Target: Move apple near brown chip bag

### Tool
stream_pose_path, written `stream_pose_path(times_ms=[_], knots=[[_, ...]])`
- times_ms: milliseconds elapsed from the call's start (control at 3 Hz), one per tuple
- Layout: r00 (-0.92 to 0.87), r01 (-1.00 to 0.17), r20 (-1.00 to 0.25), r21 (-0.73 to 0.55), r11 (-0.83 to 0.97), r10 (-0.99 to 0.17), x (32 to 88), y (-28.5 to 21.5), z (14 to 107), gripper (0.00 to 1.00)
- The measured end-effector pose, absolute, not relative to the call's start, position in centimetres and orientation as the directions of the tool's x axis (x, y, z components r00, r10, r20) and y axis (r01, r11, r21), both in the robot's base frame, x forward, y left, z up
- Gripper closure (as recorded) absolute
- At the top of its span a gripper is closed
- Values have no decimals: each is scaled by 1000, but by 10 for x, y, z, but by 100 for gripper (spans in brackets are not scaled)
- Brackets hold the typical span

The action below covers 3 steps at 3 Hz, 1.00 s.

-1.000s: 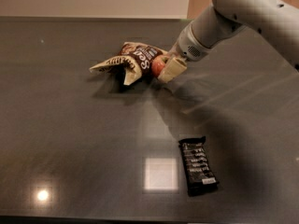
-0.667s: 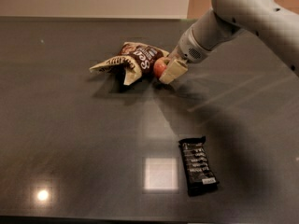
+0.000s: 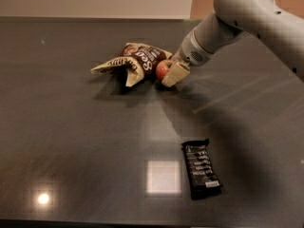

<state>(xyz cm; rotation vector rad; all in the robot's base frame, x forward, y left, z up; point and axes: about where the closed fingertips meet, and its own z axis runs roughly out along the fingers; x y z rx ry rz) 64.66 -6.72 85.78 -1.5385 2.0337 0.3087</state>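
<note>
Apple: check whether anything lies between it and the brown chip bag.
Nothing visible does. The apple, at the gripper, sits right beside the brown chip bag, at its right edge. The black bar wrapper lies well away, nearer the camera.

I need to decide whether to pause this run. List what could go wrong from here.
1. The apple is at the right edge of the brown chip bag, with the gripper against its right side. Being round, it may roll across the smooth table once let go.
2. The bag looks light and creased, so a careless retreat of the gripper could snag or shove it and separate the two.
</note>
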Motion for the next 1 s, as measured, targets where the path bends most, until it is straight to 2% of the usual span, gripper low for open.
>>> stream_pose_path(times_ms=[333,667,1000], knots=[[-179,-939,-561,-147,311,-808,646,-66,856,11],[-179,-940,-560,-145,308,-809,646,-64,855,0],[-178,-940,-560,-145,308,-809,646,-64,855,0]])
